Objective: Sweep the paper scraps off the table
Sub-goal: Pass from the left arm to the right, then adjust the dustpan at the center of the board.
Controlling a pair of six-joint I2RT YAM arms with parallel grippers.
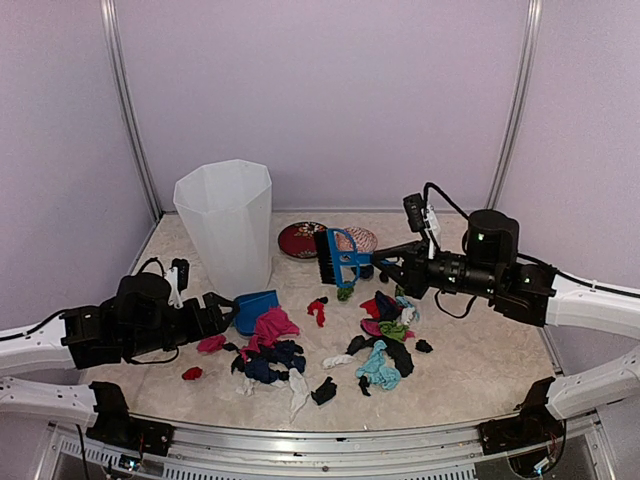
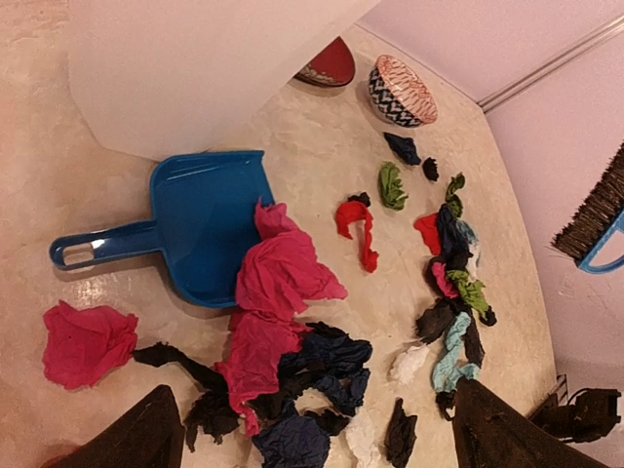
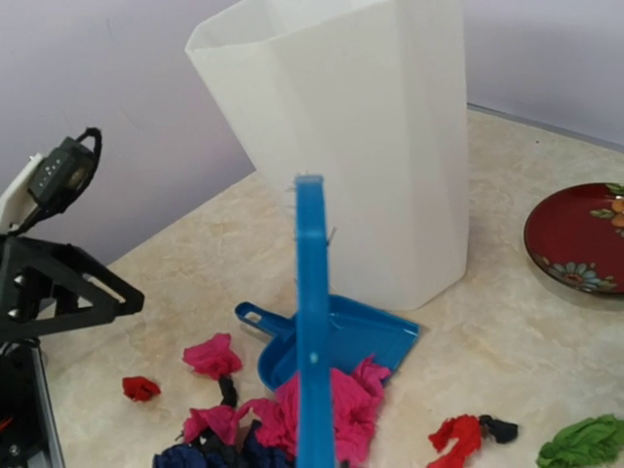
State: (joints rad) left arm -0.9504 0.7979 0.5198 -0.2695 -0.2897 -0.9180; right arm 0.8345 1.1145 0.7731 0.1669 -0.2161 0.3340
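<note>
Paper scraps (image 1: 378, 340) in pink, red, navy, black, green, teal and white lie across the middle of the table (image 1: 480, 370). A big pink scrap (image 2: 288, 273) rests on the mouth of the blue dustpan (image 2: 210, 229), whose handle (image 2: 97, 244) points left. My left gripper (image 2: 322, 439) hangs open above the pink and navy pile (image 2: 322, 361), holding nothing. In the top view the left gripper (image 1: 220, 312) is just left of the dustpan (image 1: 255, 308). My right gripper (image 1: 385, 268) is shut on the blue brush (image 1: 338, 258), held above the table; the brush (image 3: 312, 331) appears edge-on in the right wrist view.
A tall white bin (image 1: 228, 225) stands behind the dustpan. A dark red plate (image 1: 300, 240) and a patterned bowl (image 1: 357, 240) sit at the back, behind the brush. A single pink wad (image 2: 88, 341) and a red wad (image 1: 191, 373) lie near the left arm.
</note>
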